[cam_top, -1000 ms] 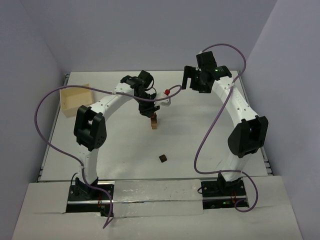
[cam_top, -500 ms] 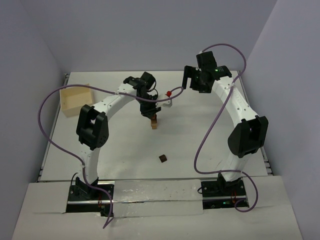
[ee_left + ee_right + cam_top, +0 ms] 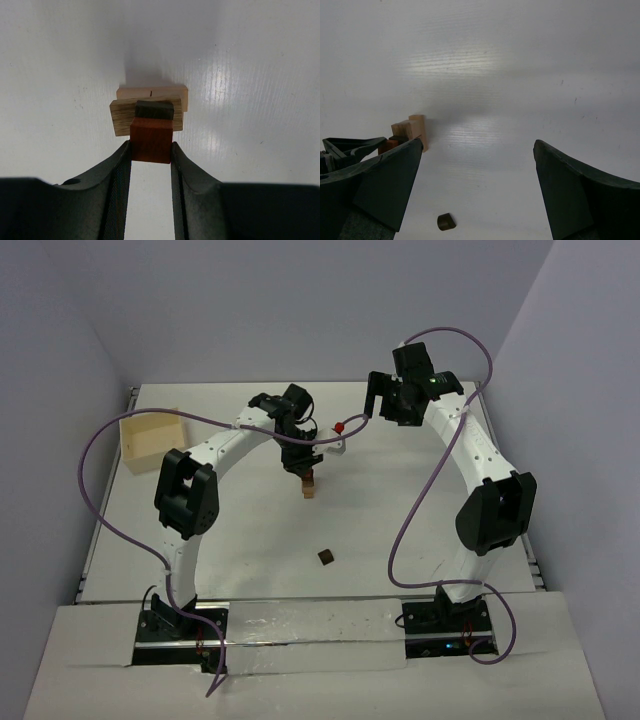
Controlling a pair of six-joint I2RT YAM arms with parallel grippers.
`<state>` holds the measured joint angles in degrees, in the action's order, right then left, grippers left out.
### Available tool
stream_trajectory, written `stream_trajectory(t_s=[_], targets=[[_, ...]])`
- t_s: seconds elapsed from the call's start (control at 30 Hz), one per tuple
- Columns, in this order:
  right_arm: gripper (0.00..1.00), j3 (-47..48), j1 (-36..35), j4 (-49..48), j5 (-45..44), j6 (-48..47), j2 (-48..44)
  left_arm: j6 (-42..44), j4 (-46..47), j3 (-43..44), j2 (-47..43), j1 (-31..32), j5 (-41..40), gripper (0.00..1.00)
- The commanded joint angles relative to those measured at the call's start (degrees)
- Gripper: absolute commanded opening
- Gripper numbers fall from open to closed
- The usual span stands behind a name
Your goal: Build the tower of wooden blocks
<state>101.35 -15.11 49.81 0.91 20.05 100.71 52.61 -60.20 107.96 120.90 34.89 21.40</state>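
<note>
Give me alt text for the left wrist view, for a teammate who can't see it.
The left gripper holds a reddish-brown block at the top of the tower, seen from above. Below it show a dark block, a wider tan piece and a pale block, on the white table.

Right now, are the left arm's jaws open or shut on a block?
Shut on the reddish block: left wrist view shows both jaws pressing its sides, above the tower.

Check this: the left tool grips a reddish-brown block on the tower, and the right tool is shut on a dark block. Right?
No: the right wrist view shows the right tool open and empty, the loose dark block lying on the table. The rest holds.
</note>
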Motion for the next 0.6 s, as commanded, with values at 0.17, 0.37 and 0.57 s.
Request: stream_trajectory(t_s=[0.17, 0.37, 0.57], targets=[[1.00, 2.19, 0.49, 0.20, -0.52, -0.10, -0.33, -1.02, 0.96, 2.96, 0.33, 0.67, 0.72, 0.30], [1.00, 2.10, 0.44, 0.28, -0.56, -0.10, -0.42, -0.93, 1.27, 2.91, 0.21, 1.10, 0.57, 0.34], [1.00, 1.92, 0.44, 0.23, -0.38, -0.16, -0.51, -0.79, 1.71, 2.32, 0.18, 1.46, -0.01, 0.35]])
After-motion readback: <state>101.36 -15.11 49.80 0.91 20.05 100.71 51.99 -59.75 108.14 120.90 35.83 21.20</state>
